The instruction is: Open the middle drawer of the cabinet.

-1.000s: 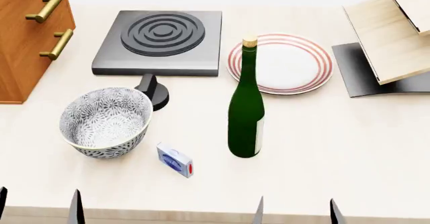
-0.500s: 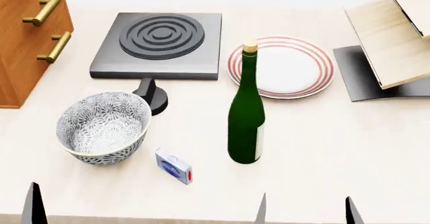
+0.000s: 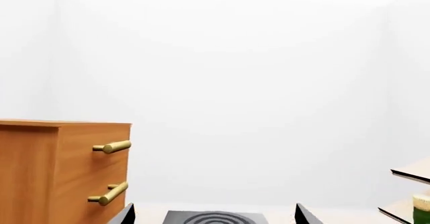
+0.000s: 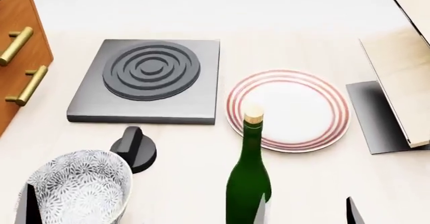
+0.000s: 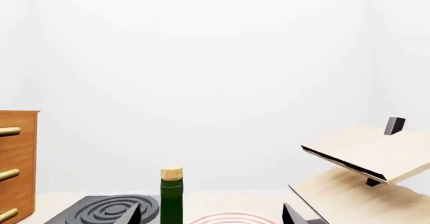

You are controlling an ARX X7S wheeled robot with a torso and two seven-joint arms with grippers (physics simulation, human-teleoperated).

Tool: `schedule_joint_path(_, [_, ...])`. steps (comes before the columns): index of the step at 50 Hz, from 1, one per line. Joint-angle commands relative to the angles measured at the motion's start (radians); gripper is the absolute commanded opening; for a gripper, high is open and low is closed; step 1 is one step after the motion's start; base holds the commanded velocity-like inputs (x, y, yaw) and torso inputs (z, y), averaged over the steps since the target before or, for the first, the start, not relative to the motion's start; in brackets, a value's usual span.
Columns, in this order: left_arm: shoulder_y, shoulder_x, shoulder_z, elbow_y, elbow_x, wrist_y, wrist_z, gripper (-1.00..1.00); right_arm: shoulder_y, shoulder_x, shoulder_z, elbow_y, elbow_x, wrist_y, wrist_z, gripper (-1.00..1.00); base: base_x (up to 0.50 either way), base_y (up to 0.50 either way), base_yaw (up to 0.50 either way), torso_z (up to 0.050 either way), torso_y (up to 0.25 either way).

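While both claws gape empty, bowl (image 4: pixel 80 191) and bottle (image 4: pixel 248 183) stand before them, cabinet (image 4: pixel 17 48) far left.

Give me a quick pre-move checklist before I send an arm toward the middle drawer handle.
1. Left gripper open and empty: ok, fingertips spread with nothing between.
2. Right gripper open and empty: ok.
3. Middle drawer shut: ok, the handles in the right wrist view line up, none standing out.
4. Cabinet framed in the head view: not ok, only its edge shows at the left border.
5. Gripper touching a handle: not ok, both sit well back from the cabinet.
6. Left arm's path: cannot tell; the patterned bowl sits by the left gripper, the hotplate beyond it.
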Motion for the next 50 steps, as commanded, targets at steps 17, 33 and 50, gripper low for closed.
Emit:
schedule_joint_path(17, [-0.015,-0.017,0.025,-0.015,-0.011,-0.013,-0.03,1.0,0.013,0.025,-0.028,0.008,-0.031,0.014,0.039,1.0,0.22,0.45,0.0,0.0,0.0])
schedule_joint_path(33, [-0.003,-0.031,0.051,-0.012,-0.002,-0.006,-0.039,1.0,0.001,0.04,-0.051,0.002,-0.04,0.002,0.049,1.0,0.15,0.5,0.0,0.0,0.0])
schedule_joint_path(50, [-0.009,-0.043,0.063,-0.019,-0.001,-0.006,-0.051,1.0,0.006,0.051,-0.055,0.008,-0.003,-0.009,0.052,1.0,0.42,0.2,0.0,0.0,0.001])
